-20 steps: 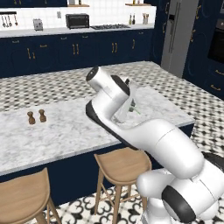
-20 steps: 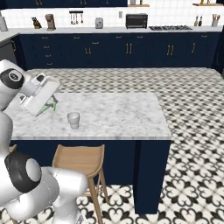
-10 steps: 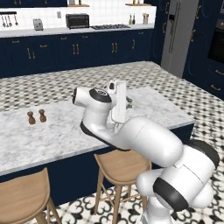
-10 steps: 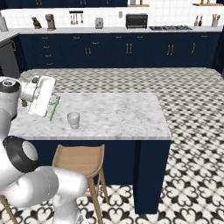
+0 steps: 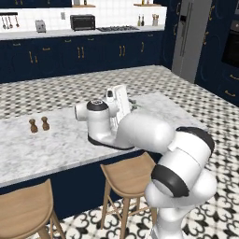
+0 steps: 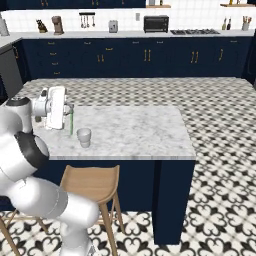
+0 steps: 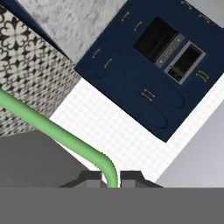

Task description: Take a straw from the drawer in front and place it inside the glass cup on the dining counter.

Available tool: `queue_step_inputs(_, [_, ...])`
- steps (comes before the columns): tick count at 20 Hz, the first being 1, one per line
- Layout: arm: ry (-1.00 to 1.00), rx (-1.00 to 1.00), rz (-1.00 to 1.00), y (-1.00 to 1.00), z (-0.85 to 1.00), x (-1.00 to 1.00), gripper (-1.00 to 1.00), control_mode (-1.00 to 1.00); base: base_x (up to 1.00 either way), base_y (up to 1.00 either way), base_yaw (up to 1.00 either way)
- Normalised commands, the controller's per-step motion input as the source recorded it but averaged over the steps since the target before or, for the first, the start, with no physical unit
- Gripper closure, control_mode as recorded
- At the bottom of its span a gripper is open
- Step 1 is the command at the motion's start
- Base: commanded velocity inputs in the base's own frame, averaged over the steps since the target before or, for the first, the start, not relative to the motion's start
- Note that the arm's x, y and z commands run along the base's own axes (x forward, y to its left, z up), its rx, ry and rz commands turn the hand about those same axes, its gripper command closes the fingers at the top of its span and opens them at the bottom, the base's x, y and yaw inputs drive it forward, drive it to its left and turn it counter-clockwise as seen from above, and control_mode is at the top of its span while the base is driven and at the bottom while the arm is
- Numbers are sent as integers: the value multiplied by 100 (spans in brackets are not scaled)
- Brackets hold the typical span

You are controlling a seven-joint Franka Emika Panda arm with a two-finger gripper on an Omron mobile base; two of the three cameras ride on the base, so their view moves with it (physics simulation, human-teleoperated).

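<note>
My gripper (image 6: 69, 108) hovers over the left part of the dining counter (image 6: 135, 131), shut on the light-green straw (image 6: 71, 123). The straw hangs nearly upright below the hand, its lower end just above the marble. A short way to its right and slightly nearer stands the small clear glass cup (image 6: 84, 137), upright, apart from the straw. In the hand view the straw (image 7: 57, 132) runs from between the closed fingertips of the gripper (image 7: 111, 177) up to the left edge. The drawer is out of view.
Two brown shakers (image 5: 39, 124) stand on the marble to the left of the arm. Wooden stools (image 6: 93, 182) (image 5: 129, 172) sit under the counter's near edge. Navy cabinets with a toaster oven (image 6: 155, 23) line the back wall.
The arm has folded lower over the counter and the hand has turned. The straw has gone from slanted to nearly upright and shifted a little right, closer to the glass cup.
</note>
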Motion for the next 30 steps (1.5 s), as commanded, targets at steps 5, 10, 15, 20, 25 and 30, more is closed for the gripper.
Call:
queue_step_inputs(5, [0, -9, 0, 33, -15, 41, 100, -100, 0, 0, 0])
queue_step_inputs(10, [0, -6, 0, 24, -19, 42, 100, -100, 0, 0, 0])
queue_step_inputs(15, [0, -4, 0, 9, -30, 33, 100, -100, 0, 0, 0])
queue_step_inputs(20, [0, -3, 0, 0, -22, 31, 100, -100, 0, 0, 0])
queue_step_inputs(25, [0, -1, 0, 0, -15, 40, 100, -100, 0, 0, 0])
queue_step_inputs(30, [-2, -1, 0, 0, -14, 38, 100, -100, 0, 0, 0])
